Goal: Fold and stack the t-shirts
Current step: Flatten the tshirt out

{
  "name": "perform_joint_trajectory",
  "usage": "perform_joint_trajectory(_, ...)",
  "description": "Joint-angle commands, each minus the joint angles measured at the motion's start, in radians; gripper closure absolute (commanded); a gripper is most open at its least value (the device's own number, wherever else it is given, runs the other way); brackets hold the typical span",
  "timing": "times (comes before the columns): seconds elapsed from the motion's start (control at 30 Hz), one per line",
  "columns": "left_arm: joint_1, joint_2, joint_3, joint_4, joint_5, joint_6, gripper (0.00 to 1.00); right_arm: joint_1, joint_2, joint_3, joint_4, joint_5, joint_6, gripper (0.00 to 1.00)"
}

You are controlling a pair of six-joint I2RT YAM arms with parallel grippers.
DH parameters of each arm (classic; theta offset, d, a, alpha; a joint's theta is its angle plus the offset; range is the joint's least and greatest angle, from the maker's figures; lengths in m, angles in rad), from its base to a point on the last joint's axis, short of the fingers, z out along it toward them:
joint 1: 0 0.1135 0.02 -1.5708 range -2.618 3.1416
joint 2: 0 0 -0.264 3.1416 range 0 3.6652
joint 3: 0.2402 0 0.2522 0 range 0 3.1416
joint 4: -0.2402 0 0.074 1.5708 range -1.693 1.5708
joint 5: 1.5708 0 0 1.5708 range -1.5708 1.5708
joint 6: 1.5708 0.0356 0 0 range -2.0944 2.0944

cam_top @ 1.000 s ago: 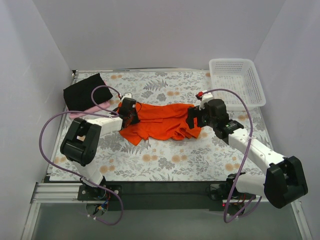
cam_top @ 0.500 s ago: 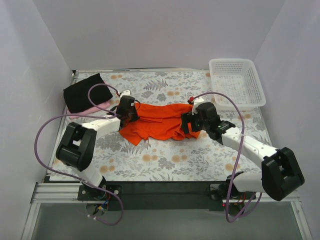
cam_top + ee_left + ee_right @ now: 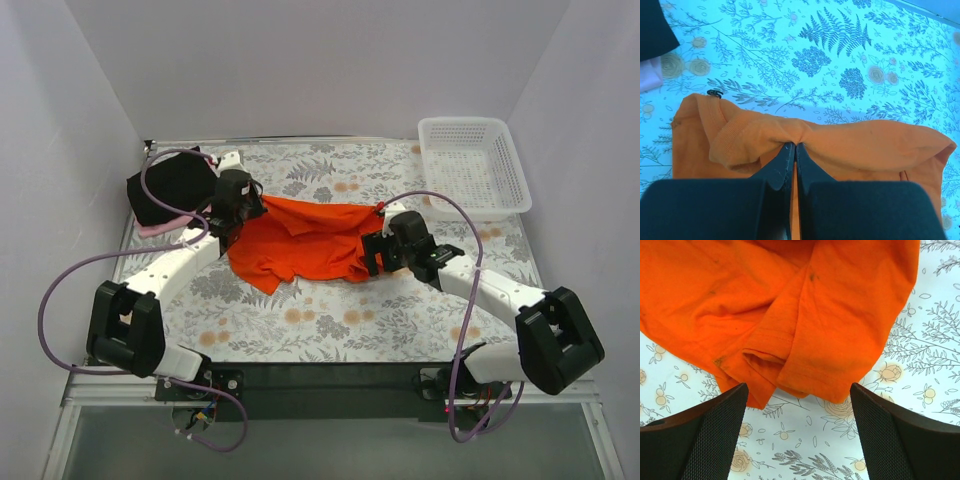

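- The orange t-shirt [image 3: 305, 240] is bunched up mid-table [image 3: 330, 320] and not flattened, so its fold hasn't really begun.
- The black t-shirt [image 3: 165, 185] sits at the far left corner and looks folded. The pink t-shirt [image 3: 150, 229] peeks out from under it, but I can't quite tell how tidy that one is.
- The left gripper [image 3: 792, 150] is pinched tight on a ribbed edge at the orange tee's left end.
- The right gripper [image 3: 797, 390] hangs over the rumpled right end, jaws wide apart with nothing in them.
- The white basket [image 3: 470, 165] is well apart at the far right, no bother.
- The left arm's purple cable [image 3: 143, 185] loops over the black tee and might snag come stacking time.
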Motion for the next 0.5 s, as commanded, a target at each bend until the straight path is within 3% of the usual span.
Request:
perform_joint_trajectory(0.0,0.015,-0.063,0.03,-0.038,-0.014,0.022,1.0,0.004,0.037,0.031,0.04,0.01,0.011,0.25)
perform_joint_trajectory(0.27,0.016,-0.045,0.032,-0.054,-0.008,0.021,1.0,0.004,0.094,0.048,0.064,0.039,0.006,0.39)
perform_joint_trajectory(0.47,0.018,-0.029,0.03,-0.058,-0.009,0.021,1.0,0.004,0.1,0.052,0.087,0.068,-0.014,0.56)
